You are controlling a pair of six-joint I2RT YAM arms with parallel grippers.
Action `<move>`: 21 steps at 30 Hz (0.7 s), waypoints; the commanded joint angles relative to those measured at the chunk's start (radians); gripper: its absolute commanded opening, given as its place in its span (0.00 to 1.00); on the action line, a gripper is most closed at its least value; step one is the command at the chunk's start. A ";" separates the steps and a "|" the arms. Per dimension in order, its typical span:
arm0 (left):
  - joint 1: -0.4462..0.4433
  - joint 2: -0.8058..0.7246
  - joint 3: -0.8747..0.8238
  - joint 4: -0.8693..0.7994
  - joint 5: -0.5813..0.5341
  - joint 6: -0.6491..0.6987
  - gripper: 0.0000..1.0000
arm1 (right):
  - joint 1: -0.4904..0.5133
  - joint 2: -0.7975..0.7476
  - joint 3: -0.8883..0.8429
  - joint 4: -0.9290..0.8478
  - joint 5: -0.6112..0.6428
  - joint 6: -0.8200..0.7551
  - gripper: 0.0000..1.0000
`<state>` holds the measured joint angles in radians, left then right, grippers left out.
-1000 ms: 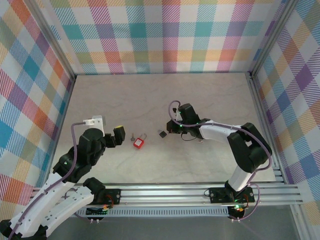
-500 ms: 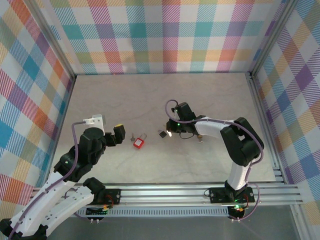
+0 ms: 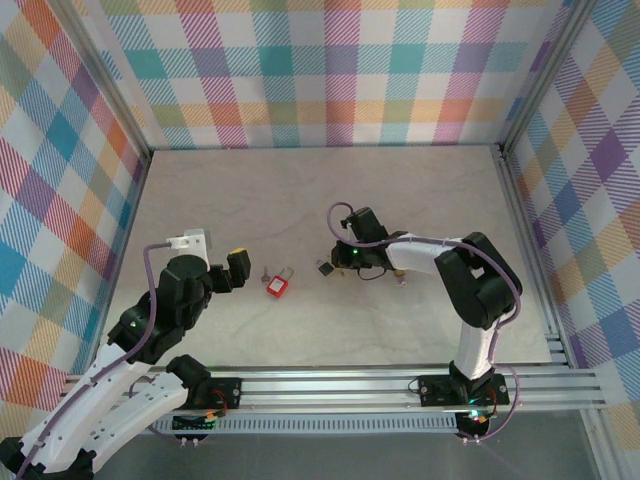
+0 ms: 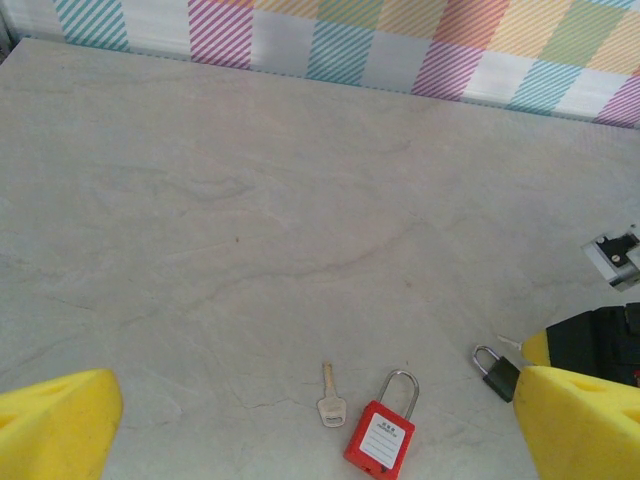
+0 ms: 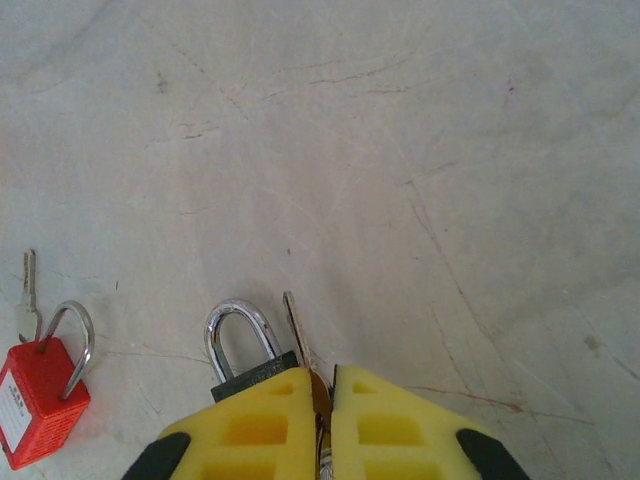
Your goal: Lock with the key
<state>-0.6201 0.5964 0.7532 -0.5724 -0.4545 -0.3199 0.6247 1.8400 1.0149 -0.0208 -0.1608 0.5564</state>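
A small black padlock (image 5: 243,352) with a steel shackle lies on the table just in front of my right gripper (image 5: 326,398). That gripper is shut on a thin key (image 5: 297,330), whose blade pokes out beside the shackle's right side. From above, the black padlock (image 3: 325,268) sits at the tip of the right gripper (image 3: 341,262). A red padlock (image 4: 381,436) and a loose silver key (image 4: 332,402) lie side by side below my left gripper (image 4: 315,440), which hangs open above them with nothing between its fingers. The red padlock (image 3: 278,287) lies just right of the left gripper (image 3: 238,268).
The marble-patterned table (image 3: 300,200) is walled by checked panels on three sides. An aluminium rail (image 3: 400,385) runs along the near edge. The two padlocks lie close together at the table's middle.
My right gripper has edged a little left toward the black padlock, and its arm has folded in closer. The left arm and the red padlock have not moved.
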 commanded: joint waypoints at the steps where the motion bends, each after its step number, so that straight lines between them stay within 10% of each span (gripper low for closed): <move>1: -0.004 -0.003 -0.006 0.022 -0.003 0.022 1.00 | 0.009 0.018 0.027 -0.015 -0.006 -0.012 0.11; 21: -0.004 -0.005 -0.006 0.020 -0.003 0.027 1.00 | 0.027 -0.038 0.036 -0.096 0.059 -0.056 0.44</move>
<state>-0.6201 0.5961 0.7532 -0.5724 -0.4541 -0.3164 0.6456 1.8515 1.0267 -0.0628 -0.1394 0.5259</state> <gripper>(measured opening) 0.997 0.414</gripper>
